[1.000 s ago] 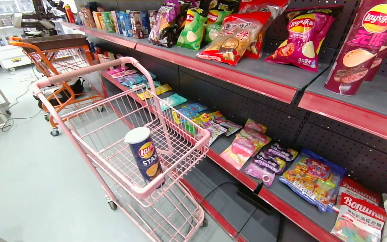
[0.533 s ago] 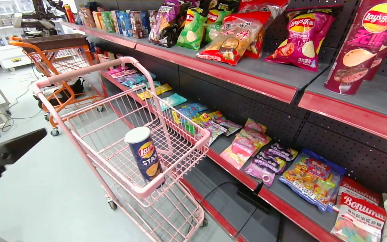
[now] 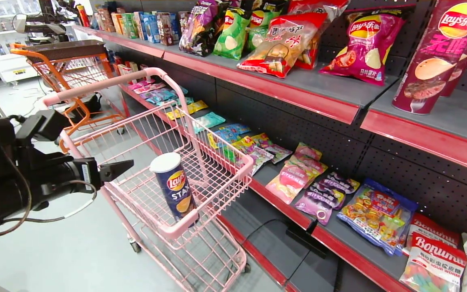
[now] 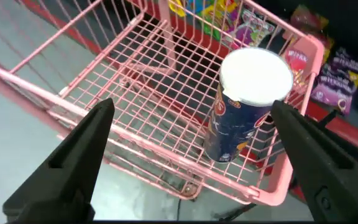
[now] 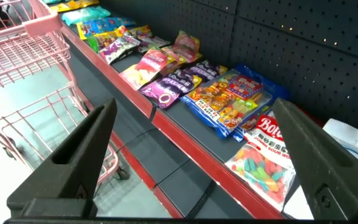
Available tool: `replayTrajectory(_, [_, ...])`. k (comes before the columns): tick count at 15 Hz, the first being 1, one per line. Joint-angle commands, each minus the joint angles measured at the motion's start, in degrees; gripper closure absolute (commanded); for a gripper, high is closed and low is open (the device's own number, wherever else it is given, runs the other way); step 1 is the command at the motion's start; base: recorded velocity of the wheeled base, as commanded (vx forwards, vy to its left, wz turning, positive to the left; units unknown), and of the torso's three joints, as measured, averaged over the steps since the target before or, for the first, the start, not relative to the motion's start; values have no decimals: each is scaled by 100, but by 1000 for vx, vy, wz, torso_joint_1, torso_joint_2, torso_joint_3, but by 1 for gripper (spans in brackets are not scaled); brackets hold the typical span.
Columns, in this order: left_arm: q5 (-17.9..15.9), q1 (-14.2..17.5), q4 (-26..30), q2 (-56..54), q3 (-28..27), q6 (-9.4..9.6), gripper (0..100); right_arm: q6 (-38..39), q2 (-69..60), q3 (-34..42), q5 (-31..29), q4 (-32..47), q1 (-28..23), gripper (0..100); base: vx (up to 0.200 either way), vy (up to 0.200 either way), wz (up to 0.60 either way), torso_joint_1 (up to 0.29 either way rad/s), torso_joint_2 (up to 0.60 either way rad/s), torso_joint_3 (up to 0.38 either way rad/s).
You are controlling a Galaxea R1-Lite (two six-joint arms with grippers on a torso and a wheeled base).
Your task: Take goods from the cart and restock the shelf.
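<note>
Nearest, the left tool (image 3: 99, 142) hangs by the side rail of the pink wire shopping cart (image 3: 176, 232), its two black fingers spread wide and holding nothing. The tall dark blue crisp can with a white lid (image 3: 174, 188) stands upright in the cart's near corner, against the front rim, at about 4 o'clock from that tool in the head view. Its long axis is vertical, so a sideways grasp around the body looks the fit, and the left arm is clearly the nearer one.

The left wrist view adds what the head view cannot: the can (image 4: 244, 106) sits between the fingers' lines but beyond their tips (not yet enclosed).

Farther off, the right tool (image 5: 194, 104), also wide and empty, is held out in front of the lower grey shelf with a red lip (image 5: 185, 144), which carries sweet bags. At 1 o'clock in the head view, tall maroon crisp cans (image 3: 432, 61) stand on the upper shelf (image 3: 359, 95).
</note>
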Motion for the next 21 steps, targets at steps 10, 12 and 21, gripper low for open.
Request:
replayTrajectory(10, [-304,-759,-777,1501,-36,315,0,-26,9,0,10,-2,4,0,0,0,0,0,0,0])
replayTrajectory(12, [-357,-839,-1076,1843,-71,517,0,-35,9,0,19,-2,4,0,0,0,0,0,0,0])
replayTrajectory(21, [-489,-1146,-1577,2529,-405,553,0,-26,9,0,37,-2,4,0,0,0,0,0,0,0])
